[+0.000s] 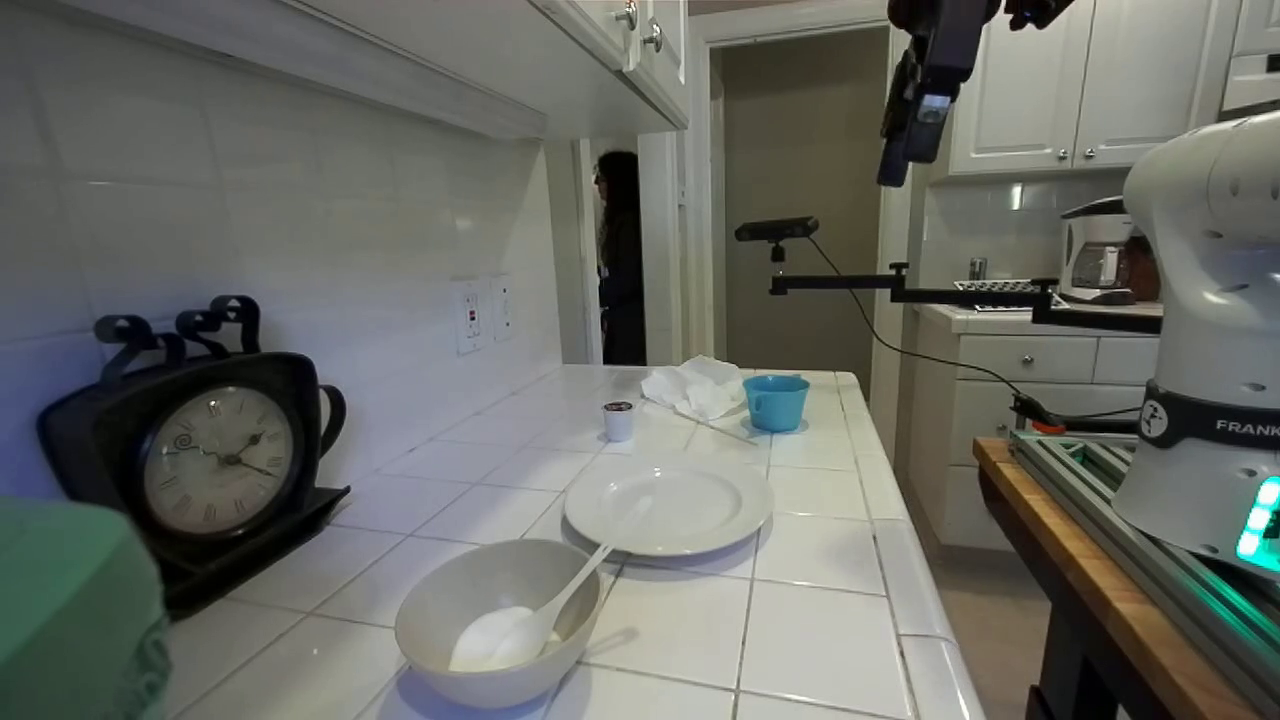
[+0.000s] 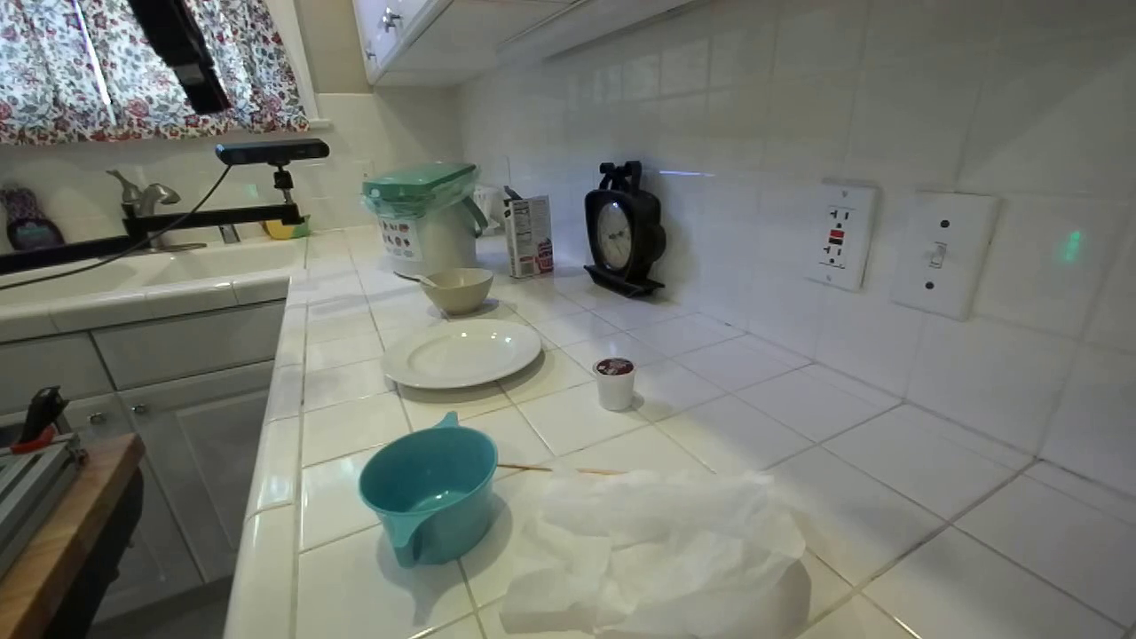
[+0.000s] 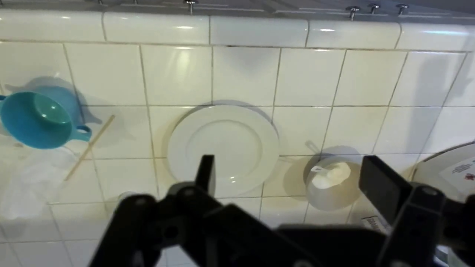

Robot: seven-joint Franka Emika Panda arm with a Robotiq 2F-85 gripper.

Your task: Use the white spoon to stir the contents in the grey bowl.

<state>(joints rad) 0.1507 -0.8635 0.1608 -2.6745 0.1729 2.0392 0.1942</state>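
Saw the white spoon [image 1: 563, 597] tilted in the grey bowl [image 1: 445, 592], with head at the contents [image 1: 480, 638] and handle over the rim. Found the plate [image 1: 680, 505] nearby on the worktop [image 1: 820, 625], the blue cup [image 1: 777, 405] farther along, jaws spread wide overhead, gripping nothing.

this is a kitchen: sink [image 2: 238, 259], cabinets [image 1: 1135, 95], coffee maker [image 1: 1098, 258].
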